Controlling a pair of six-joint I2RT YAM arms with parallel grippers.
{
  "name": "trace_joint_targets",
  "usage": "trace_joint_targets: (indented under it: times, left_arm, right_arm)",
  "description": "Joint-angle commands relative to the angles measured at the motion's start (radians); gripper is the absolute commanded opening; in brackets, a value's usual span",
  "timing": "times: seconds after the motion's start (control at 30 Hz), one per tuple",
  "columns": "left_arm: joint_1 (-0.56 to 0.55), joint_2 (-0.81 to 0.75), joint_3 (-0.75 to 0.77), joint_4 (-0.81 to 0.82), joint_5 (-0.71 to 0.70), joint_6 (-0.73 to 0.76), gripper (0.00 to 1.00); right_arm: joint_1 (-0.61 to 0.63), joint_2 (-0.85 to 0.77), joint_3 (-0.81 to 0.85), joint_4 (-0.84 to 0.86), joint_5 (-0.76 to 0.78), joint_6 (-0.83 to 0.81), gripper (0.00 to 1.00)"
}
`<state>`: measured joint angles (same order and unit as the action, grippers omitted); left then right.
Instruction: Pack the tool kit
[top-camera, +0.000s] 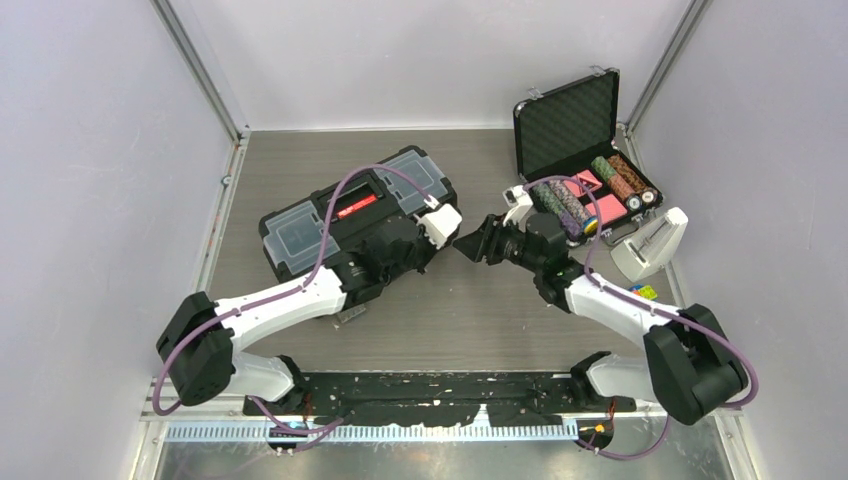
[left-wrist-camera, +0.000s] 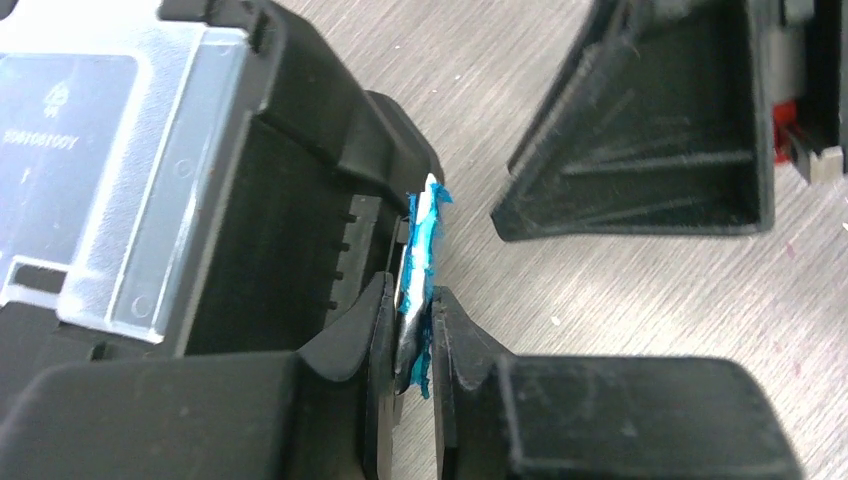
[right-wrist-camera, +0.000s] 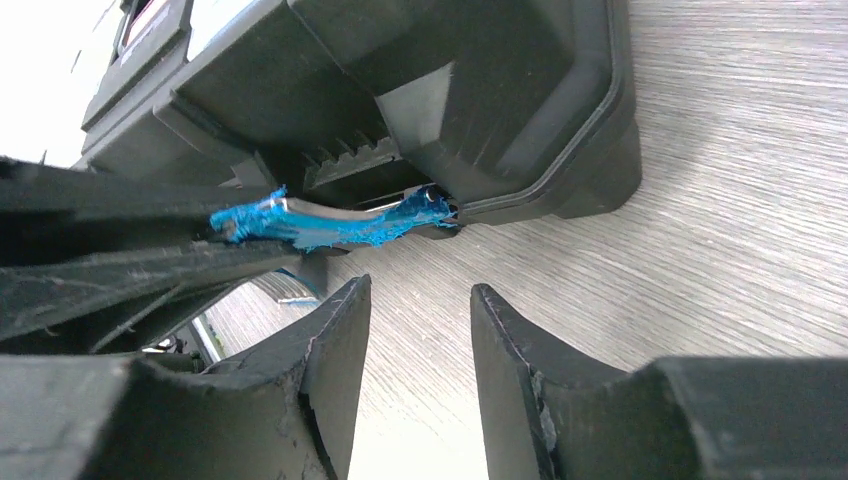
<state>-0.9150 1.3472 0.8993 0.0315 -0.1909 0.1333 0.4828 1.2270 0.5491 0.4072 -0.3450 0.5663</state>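
The tool kit is a black toolbox (top-camera: 355, 215) with clear lid compartments and a red handle, lying closed at an angle on the table's left half. At its right end my left gripper (left-wrist-camera: 410, 300) is shut on a blue latch (left-wrist-camera: 420, 230), pinching the worn strip between both pads. The same latch (right-wrist-camera: 330, 225) shows under the box's end (right-wrist-camera: 480, 90) in the right wrist view. My right gripper (right-wrist-camera: 420, 290) is open just right of that end, well above the table, with nothing between its fingers; in the top view it (top-camera: 470, 243) faces the box.
An open foam-lined black case (top-camera: 575, 130) with poker chips stands at the back right. A white holder (top-camera: 650, 245) lies in front of it, and a small coloured item (top-camera: 643, 292) sits near the right arm. Grey walls enclose the table.
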Motion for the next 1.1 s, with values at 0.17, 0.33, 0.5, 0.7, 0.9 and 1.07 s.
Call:
trace_joint_targets:
  times: [0.17,0.33,0.5,0.7,0.9,1.07]
  left_arm:
    - [0.057,-0.018,0.050,-0.022,-0.116,-0.039,0.28]
    - [0.060,-0.020,0.051,-0.028,-0.152,-0.037,0.36]
    - [0.062,-0.034,0.053,-0.028,-0.173,-0.038,0.46]
    - [0.061,-0.053,0.060,-0.028,-0.162,-0.056,0.51]
    - [0.061,-0.034,0.089,-0.064,-0.239,-0.074,0.51]
    - [0.061,-0.026,0.113,-0.089,-0.322,-0.092,0.50]
  right_arm:
    - [0.040,0.139,-0.032,0.347,-0.049,0.033,0.45]
    - [0.066,0.230,-0.029,0.454,-0.050,0.071,0.45]
    - [0.082,0.287,-0.025,0.492,-0.036,0.103,0.45]
    - [0.091,0.291,-0.046,0.497,0.003,0.115,0.45]
    - [0.097,0.294,-0.051,0.519,0.014,0.131,0.45]
    - [0.101,0.291,-0.047,0.522,0.015,0.131,0.45]
